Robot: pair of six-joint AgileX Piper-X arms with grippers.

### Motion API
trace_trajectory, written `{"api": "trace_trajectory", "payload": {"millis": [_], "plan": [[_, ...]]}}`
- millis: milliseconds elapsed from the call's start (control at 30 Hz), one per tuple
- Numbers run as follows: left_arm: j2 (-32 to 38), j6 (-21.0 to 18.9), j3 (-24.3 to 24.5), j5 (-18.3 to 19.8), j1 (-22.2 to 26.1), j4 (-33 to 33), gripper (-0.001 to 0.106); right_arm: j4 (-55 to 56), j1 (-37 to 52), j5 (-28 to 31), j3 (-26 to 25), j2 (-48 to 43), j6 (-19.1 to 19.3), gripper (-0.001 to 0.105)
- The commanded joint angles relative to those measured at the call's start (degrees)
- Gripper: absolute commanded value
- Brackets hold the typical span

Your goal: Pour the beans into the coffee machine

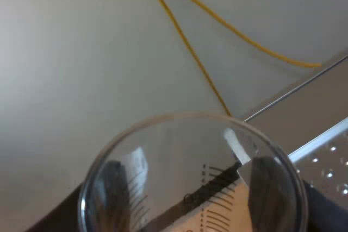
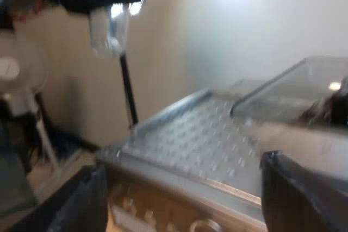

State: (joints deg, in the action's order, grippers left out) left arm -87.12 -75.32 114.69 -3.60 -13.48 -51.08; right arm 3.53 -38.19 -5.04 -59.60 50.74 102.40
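The left gripper (image 1: 190, 196) has its jaws closed on the measuring glass (image 1: 185, 150), one dark finger pressed to each side of it; the glass's round outline faces the wrist camera, and printed scale marks show through its clear wall; whether beans lie inside it I cannot tell. Behind the glass is a pale wall (image 1: 81, 52), and near the glass's rim is a strip of the espresso machine (image 2: 185, 134), with its dimpled metal top.

From the right wrist view, the left gripper holds the glass up high, well above the machine's top and well apart from the bean hopper (image 2: 293, 91).

The right gripper (image 2: 182, 167) hangs near the machine's front edge, over round knobs on the front panel; its jaws stand wide open with nothing between them. The dimpled top plate stretches away from them; the clear hopper sits at the right side of that plate, and something dark is at its near side, which I cannot make out.

Far beyond the machine are a thin black pole (image 2: 128, 91) and a white fan (image 2: 11, 71).
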Motion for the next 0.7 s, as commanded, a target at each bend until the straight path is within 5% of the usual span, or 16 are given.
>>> {"api": "trace_trajectory", "payload": {"millis": [33, 133, 400, 700], "plan": [[1.6, -4.0, 0.3, 3.6, 1.9, -1.9, 0.028, 2.6, -0.1, -2.0, -0.3, -1.7, 0.4, 0.062], [2.8, -6.5, -1.0, 7.5, 3.8, -1.7, 0.028, 4.5, -0.1, -2.8, -0.3, -3.2, 1.1, 0.062], [7.5, -6.7, -8.9, 7.4, 4.8, -1.3, 0.028, 11.8, -0.1, -4.5, -0.3, -6.8, 3.0, 0.062], [16.9, -7.4, -25.7, 7.3, 4.8, 8.4, 0.028, 17.0, -0.1, -10.1, -0.3, -8.7, 3.2, 0.062]]}}
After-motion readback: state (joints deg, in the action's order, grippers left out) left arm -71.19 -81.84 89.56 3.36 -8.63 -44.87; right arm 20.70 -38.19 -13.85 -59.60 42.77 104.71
